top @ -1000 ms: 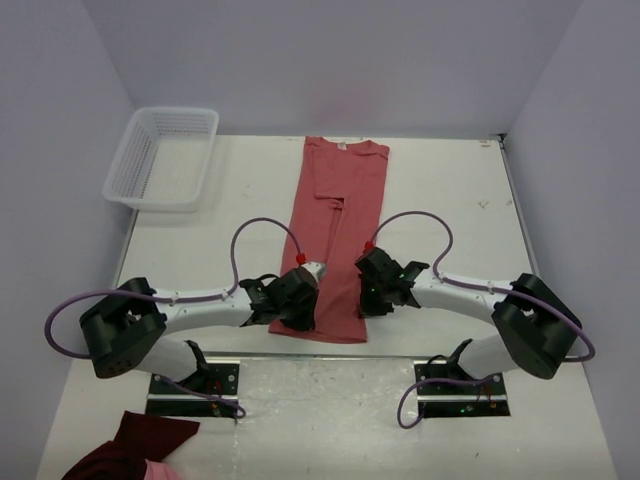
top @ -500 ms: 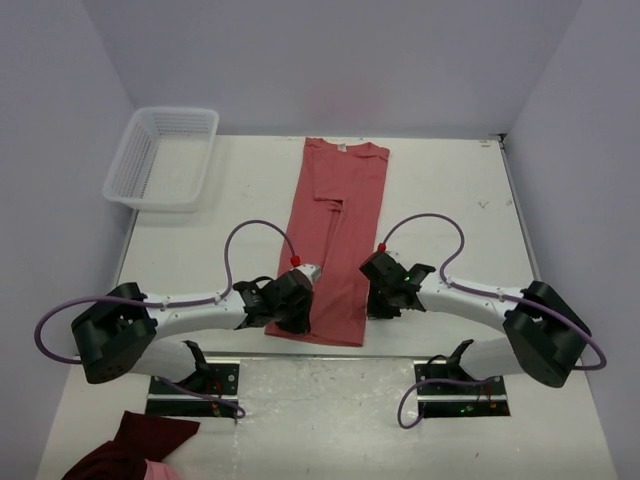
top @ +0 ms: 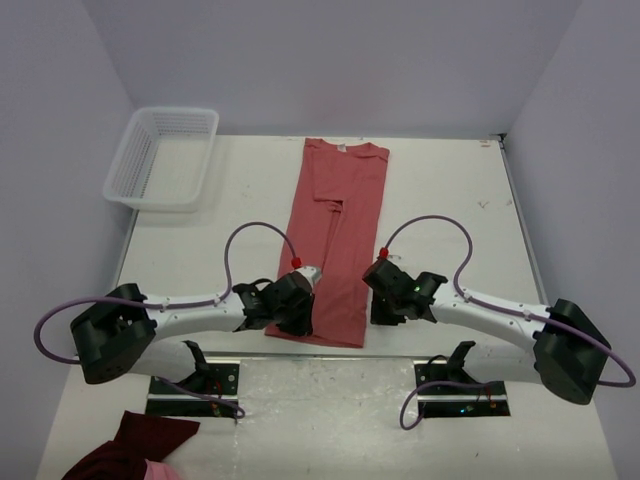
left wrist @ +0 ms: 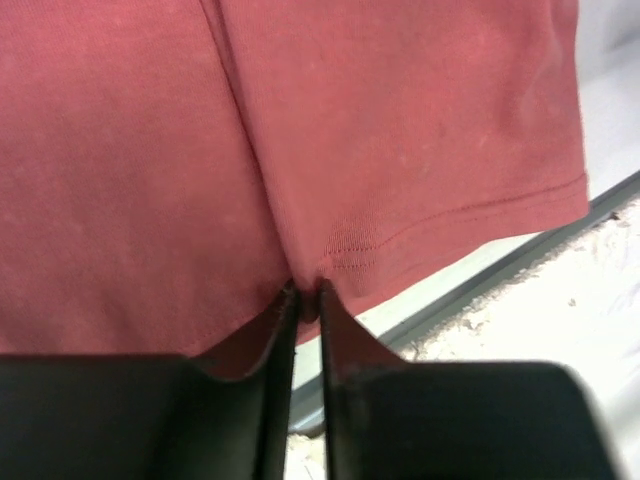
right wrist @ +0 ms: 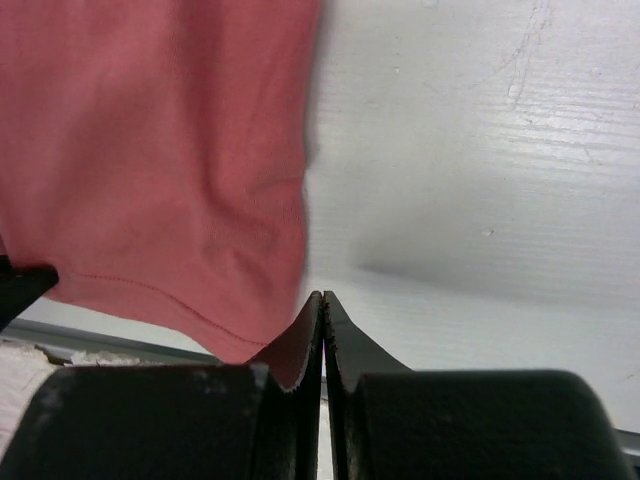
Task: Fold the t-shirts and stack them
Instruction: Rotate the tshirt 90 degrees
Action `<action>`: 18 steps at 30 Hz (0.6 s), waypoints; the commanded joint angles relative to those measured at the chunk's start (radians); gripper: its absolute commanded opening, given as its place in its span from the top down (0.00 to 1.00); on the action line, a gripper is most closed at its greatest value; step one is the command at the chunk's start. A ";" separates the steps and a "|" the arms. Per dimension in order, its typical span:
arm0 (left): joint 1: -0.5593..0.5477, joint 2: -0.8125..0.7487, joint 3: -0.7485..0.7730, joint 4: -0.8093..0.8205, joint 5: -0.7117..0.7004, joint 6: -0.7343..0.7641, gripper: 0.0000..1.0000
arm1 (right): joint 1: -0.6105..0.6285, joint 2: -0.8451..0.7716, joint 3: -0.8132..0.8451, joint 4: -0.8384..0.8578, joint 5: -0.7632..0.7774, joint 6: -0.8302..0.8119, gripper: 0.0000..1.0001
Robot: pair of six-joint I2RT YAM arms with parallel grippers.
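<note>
We hold the t-shirt (top: pixel 335 235) by its near hem, with the left gripper (left wrist: pixel 305 292) starting to open and the right gripper (right wrist: pixel 322 302) closed beside a corner, probably to fold it in half.

We see a plain salmon-red t-shirt (top: pixel 338 230), a white mesh basket (top: pixel 163 158), a white table (top: pixel 450 200), purple cables (top: pixel 255 223) and maroon cloth (top: pixel 128 447) with a pink patch (top: pixel 155 470)
</note>
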 commanded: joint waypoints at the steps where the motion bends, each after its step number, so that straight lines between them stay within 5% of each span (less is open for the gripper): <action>1: -0.026 -0.045 -0.027 -0.019 0.000 -0.002 0.82 | 0.016 -0.025 0.046 -0.032 0.046 0.004 1.00; 8: -0.130 -0.124 0.060 -0.140 -0.091 -0.089 0.58 | 0.016 -0.013 0.064 -0.026 0.051 -0.013 1.00; 14: -0.184 -0.110 0.157 -0.201 -0.161 -0.086 0.58 | 0.018 0.001 0.063 -0.022 0.052 -0.019 1.00; 16: -0.184 -0.083 0.210 -0.247 -0.230 -0.062 0.72 | 0.019 -0.011 0.057 -0.023 0.057 -0.019 1.00; 18: -0.182 -0.050 0.276 -0.279 -0.292 -0.018 0.99 | 0.018 -0.022 0.054 -0.025 0.063 -0.018 1.00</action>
